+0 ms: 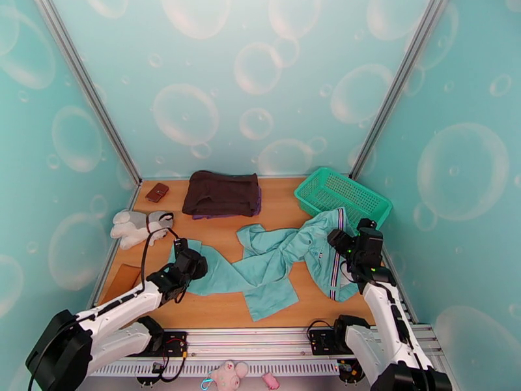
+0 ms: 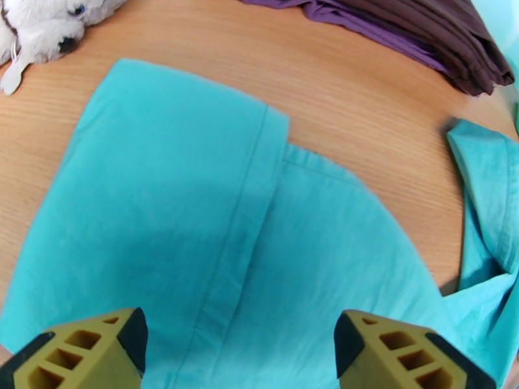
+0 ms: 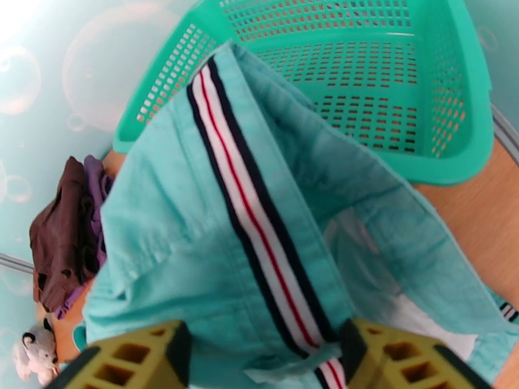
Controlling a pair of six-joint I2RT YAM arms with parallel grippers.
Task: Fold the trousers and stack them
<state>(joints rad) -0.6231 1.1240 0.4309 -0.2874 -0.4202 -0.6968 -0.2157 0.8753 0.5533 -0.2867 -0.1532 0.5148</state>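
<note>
The trousers point(image 1: 273, 272) lie unfolded and crumpled across the middle of the wooden table point(image 1: 221, 307), waist end at the right against the near edge of the green basket point(image 1: 342, 193), one leg end reaching left. The right gripper point(image 3: 259, 358) stands over the striped waistband point(image 3: 259, 235), fingers spread wide, the band running between them. The left gripper point(image 2: 240, 351) hangs over the left leg end point(image 2: 162, 189), fingers likewise spread apart, the cloth lying flat beneath them.
</note>
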